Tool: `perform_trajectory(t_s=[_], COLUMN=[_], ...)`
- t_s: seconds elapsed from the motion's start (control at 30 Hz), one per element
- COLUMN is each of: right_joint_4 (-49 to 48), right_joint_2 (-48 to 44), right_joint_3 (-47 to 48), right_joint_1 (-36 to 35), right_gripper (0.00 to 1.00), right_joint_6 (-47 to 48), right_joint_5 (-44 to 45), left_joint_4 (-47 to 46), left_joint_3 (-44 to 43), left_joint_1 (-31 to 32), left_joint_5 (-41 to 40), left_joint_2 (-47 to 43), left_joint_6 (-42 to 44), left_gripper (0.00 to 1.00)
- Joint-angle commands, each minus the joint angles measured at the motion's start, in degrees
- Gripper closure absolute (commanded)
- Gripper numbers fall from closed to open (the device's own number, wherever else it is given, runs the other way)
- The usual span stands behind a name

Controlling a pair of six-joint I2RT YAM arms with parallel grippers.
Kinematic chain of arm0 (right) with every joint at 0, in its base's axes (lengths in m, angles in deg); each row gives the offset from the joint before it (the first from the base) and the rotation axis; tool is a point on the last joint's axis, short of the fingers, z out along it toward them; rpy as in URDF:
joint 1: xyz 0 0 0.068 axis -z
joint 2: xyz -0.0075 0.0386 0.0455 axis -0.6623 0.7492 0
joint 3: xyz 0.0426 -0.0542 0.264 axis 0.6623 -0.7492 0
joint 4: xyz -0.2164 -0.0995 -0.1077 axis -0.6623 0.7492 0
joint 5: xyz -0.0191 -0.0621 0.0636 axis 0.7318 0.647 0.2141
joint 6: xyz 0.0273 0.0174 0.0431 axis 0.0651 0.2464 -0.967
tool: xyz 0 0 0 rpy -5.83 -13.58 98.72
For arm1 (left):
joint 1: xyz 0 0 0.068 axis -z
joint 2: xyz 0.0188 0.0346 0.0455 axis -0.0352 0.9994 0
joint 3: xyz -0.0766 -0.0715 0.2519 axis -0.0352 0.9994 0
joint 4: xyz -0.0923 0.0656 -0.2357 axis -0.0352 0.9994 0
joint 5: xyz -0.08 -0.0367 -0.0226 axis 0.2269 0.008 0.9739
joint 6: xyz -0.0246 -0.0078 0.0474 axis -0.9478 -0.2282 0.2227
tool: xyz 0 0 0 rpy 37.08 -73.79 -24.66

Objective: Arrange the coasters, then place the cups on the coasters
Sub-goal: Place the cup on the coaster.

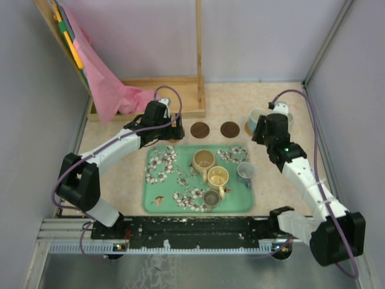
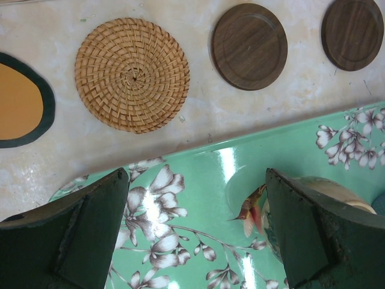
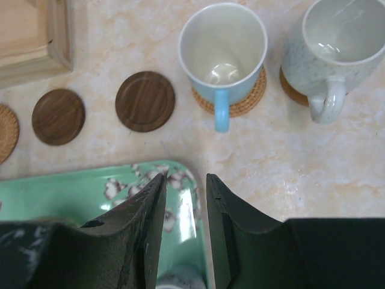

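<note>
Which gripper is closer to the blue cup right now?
Right. The right gripper is just on the near side of the blue cup, above the tray corner. The left gripper is far off to the cup's left, by the empty woven coaster.

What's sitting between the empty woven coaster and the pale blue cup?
A dark brown coaster and a second dark brown coaster, both empty. The right wrist view shows them between the woven coaster and the pale blue cup.
</note>
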Motion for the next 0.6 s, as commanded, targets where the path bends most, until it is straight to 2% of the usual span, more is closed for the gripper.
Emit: perform_trajectory(t_s=[0.0,0.27,0.57], right_joint_4=[9.12,21.0,30.26], right_joint_2=[-6.61,-14.92,-15.73], right_joint_3=[0.19,-0.6,-0.05], right_joint_1=[-3.1,-4.62,-9.25], right_gripper=[0.66,0.66,0.66], right_joint_6=[-2.59,-5.03,-11.15], right_joint_5=[-1.55,-6.61,-10.04], left_joint_4=[-0.71,-1.07,-1.26], left_joint_3=[-1.73,-1.63,-0.99], left_joint_1=[0.35,0.39,0.4], left_joint_5=[0.68,0.94,1.58], left_joint_2=[-0.59,-0.89,-1.78], left_joint_6=[0.38,0.3,-0.5], left_gripper=[0.0,0.0,0.0])
